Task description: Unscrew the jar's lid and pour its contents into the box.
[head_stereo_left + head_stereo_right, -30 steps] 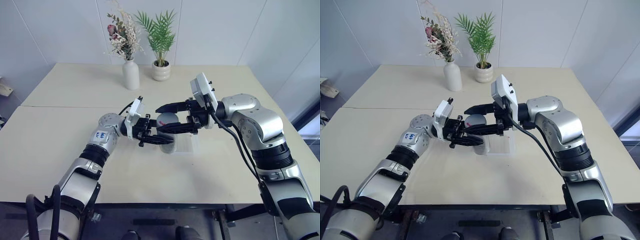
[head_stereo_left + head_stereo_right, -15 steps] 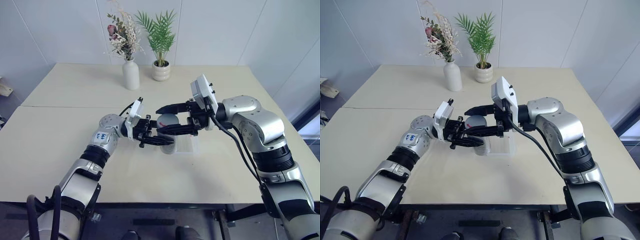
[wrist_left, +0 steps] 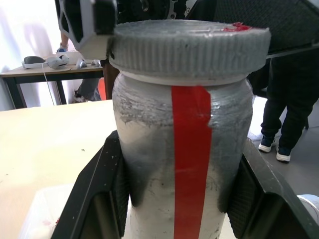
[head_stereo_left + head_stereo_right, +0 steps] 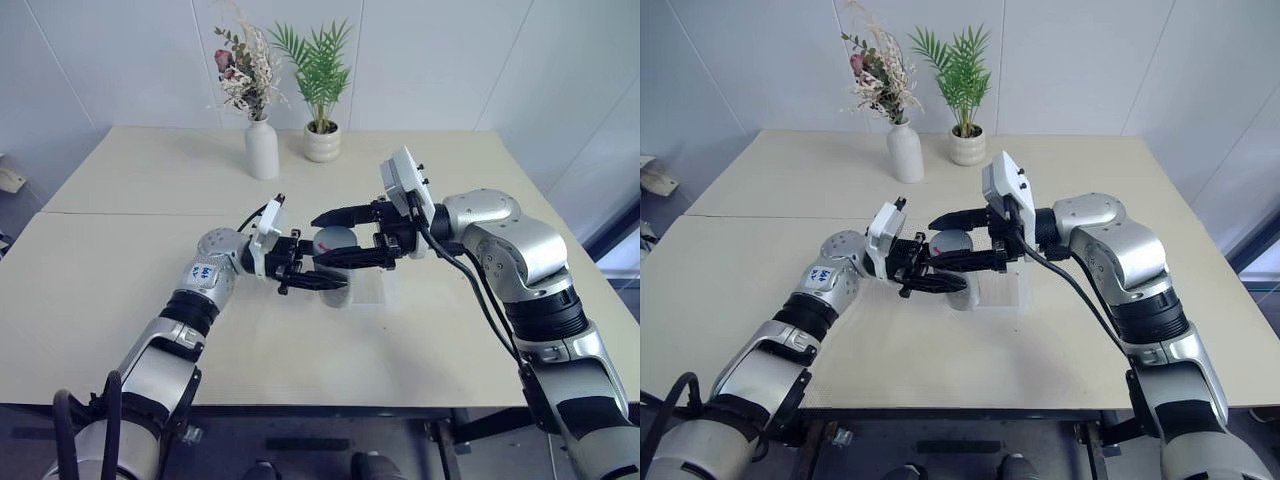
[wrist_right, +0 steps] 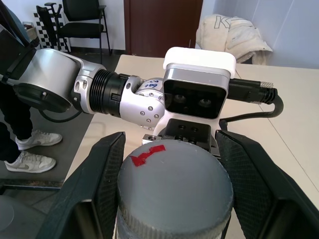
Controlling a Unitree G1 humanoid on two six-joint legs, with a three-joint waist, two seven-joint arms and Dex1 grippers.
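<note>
Left wrist view shows the left gripper (image 3: 174,199) clamped around the jar (image 3: 179,164) body, held above the table beside the box (image 4: 375,288). The right gripper (image 5: 174,199) pinches the ribbed lid (image 5: 174,191). The rigid, probably light jar looks slick, so the lid's ridged rim offers the surest hold.

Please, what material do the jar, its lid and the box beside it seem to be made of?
The jar looks like clear plastic or glass, smeared grey inside, with a red tape strip down it. The lid seems moulded grey plastic, matte, with a ribbed edge and a red mark on top. The box appears to be thin clear plastic: the table shows through it.
</note>
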